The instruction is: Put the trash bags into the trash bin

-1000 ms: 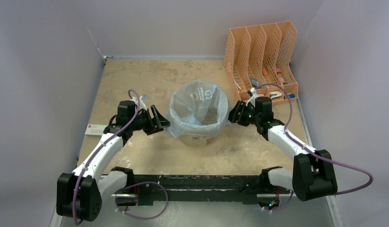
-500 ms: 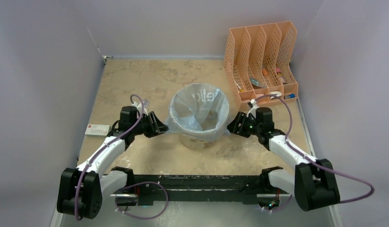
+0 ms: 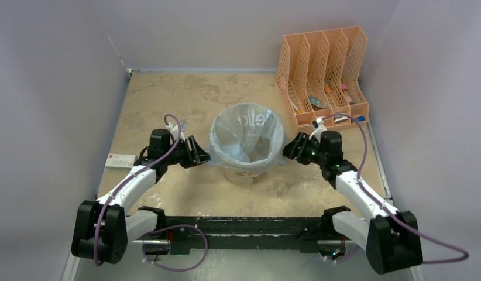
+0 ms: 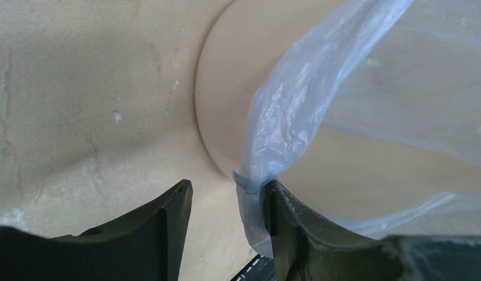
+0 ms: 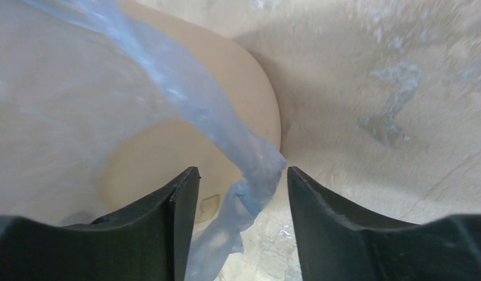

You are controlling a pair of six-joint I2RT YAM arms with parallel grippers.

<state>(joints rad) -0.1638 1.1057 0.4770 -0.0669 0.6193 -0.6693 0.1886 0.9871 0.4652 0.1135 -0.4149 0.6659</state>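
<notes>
Nearest, bolted at the near edge of the table (image 3: 168, 99): both arm bases, white links reaching forward and inward. A little further in, at the table's left edge, a small white box (image 3: 120, 160) lying flat.

Next, the left gripper (image 3: 198, 153), low against the left flank of the trash bin (image 3: 245, 174). Jaws parted, nothing pinched. Closer, from its own wrist camera: a wide gap between the dark fingers (image 4: 162, 222), and a gathered fold of the trash bag (image 4: 291, 111) draped down against the inner face of the right-hand finger only, clear of the other one.

Mirrored on the bin's right flank, the right gripper (image 3: 291, 149), likewise spread apart and clamping nothing. From its wrist: a twisted strand of bag hanging loose in the gap, its tip close to the left-hand finger; contact not clear enough to call.

Between the two grippers, mid-table: the bin, upright, round, cream. Bag seated inside as a liner, mouth spread open across the rim, hem folded over and hanging part-way down the outside, bare beige wall showing below. Thin, crinkled, translucent pale blue, with white lettering on the far inner side.

Farthest, in the far right corner: an orange mesh file organizer (image 3: 323, 64), four slots, small items at the bottom.
</notes>
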